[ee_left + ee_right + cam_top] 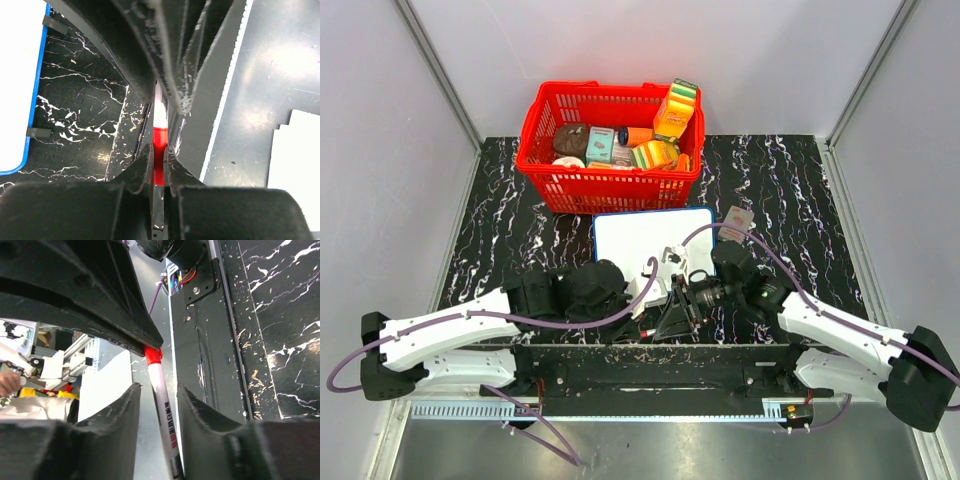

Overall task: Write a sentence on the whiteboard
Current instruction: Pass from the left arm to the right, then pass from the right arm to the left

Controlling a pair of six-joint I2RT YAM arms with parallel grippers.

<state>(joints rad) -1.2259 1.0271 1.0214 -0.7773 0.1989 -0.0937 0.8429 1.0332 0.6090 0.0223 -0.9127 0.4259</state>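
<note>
Uncapping appears to be the step in hand. On the table (790, 200), the red basket (610, 190) sits at 12 o'clock. The whiteboard (640, 235) lies just beside it at 6 o'clock, its visible face unwritten. At the board's 6 o'clock edge, the left gripper (159, 150) pinches the marker (162, 410) by its red cap (153, 356). The right gripper (159, 389) has its jaws spread either side of the barrel, not touching. Next move, as judged: clamp the barrel, while the left gripper lets go of the cap.

The surface (800, 200) is black veined with white like marble, the whiteboard (640, 240) at its middle white with a blue frame, the basket (610, 186) by its far edge red, the marker (162, 400) white and red with black print, the left gripper (158, 150) and right gripper (159, 389) black, the cables (560, 322) purple.
</note>
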